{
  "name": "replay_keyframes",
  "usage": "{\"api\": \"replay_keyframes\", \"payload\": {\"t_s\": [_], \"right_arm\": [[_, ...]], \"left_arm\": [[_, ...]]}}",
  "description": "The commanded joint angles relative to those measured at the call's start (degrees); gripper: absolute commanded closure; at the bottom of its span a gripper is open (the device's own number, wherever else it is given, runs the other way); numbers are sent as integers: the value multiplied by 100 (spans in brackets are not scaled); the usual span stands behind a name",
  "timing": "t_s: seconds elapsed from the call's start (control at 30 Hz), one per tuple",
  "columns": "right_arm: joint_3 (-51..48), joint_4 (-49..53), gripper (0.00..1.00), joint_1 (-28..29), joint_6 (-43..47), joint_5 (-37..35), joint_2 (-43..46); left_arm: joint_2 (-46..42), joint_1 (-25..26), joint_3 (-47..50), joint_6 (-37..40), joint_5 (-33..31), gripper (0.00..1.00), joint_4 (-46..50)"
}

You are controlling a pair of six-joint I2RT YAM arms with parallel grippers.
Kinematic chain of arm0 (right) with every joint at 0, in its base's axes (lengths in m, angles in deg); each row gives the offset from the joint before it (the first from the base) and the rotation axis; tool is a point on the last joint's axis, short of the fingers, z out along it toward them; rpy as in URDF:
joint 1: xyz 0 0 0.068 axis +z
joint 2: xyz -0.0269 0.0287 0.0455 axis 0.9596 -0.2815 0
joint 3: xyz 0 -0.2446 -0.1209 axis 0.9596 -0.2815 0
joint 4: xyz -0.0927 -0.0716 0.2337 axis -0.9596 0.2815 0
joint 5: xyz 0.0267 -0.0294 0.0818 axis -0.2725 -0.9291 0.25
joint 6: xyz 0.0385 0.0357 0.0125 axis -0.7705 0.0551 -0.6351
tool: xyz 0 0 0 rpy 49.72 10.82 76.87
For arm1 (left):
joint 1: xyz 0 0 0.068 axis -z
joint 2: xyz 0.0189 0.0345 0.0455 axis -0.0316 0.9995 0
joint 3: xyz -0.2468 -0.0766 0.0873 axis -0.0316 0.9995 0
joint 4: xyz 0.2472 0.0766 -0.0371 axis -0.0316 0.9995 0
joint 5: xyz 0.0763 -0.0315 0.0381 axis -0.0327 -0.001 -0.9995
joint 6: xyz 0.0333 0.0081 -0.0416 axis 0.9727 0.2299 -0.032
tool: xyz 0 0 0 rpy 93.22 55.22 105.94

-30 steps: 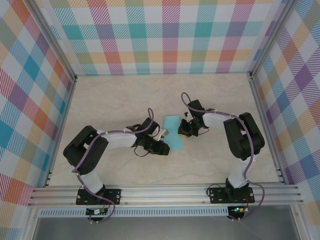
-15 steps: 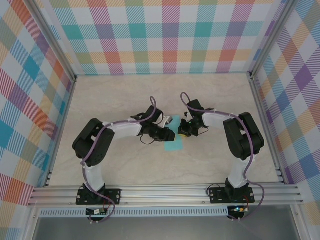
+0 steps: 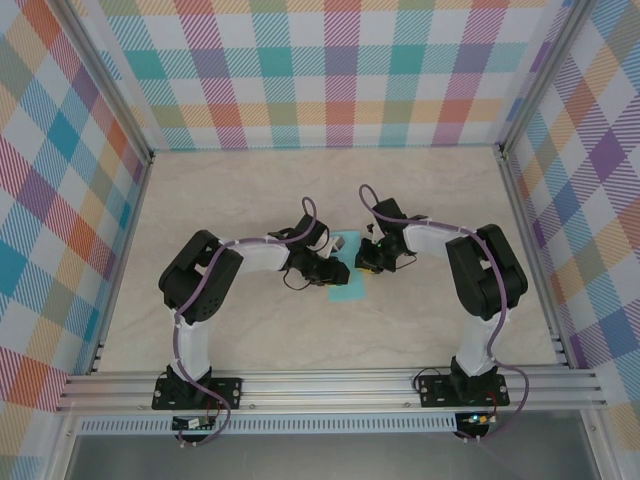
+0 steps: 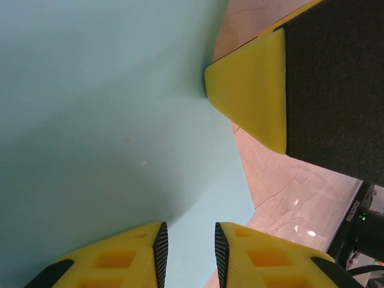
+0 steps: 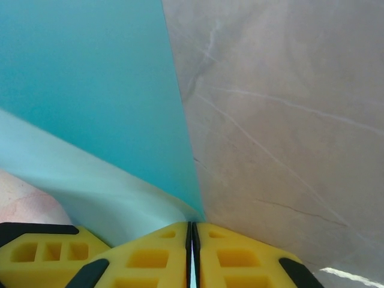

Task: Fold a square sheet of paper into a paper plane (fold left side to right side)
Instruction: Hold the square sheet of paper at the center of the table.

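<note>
The sheet [image 3: 346,292] lies right under both pincers, one layer flat and a paler one curling up, so I'd say the first left-to-right fold is only under way, with every later crease left to do. The right pincer [image 5: 192,231] is nipped shut on the sheet's edge, while the left pincer [image 4: 189,234] hovers over it, jaws slightly apart, holding nothing I can see. They crowd each other, though bare tabletop [image 5: 288,120] opens right of the right pincer.

Mid-frame from above, the black-and-white robot arms [image 3: 262,254] cover part of the thin turquoise sheet of paper [image 3: 346,292]. Both wrist views crop it upper left. Its corner vanishes between the pinched fingertips of the right gripper [image 5: 192,228].
</note>
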State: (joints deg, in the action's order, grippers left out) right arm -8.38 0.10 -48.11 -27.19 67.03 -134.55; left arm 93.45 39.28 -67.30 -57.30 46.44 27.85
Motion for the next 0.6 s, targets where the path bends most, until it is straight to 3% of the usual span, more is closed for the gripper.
{"api": "replay_keyframes", "payload": {"t_s": [0.0,0.17,0.23,0.37,0.57], "right_arm": [[207,438,80,27,194,-238,137],[314,798,68,-92,283,-500,1034],[131,846,72,-86,256,-413,1304],[-793,406,89,37,-149,-12,1800],[-1552,-281,90,332,-589,218,1853]], "left_arm": [[65,67,304,-30,-323,70,50],[75,93,432,-139,-349,71,-115],[61,102,420,-134,-367,71,-118],[34,107,376,-121,-368,71,-71],[6,120,324,-85,-389,71,-4]]}}
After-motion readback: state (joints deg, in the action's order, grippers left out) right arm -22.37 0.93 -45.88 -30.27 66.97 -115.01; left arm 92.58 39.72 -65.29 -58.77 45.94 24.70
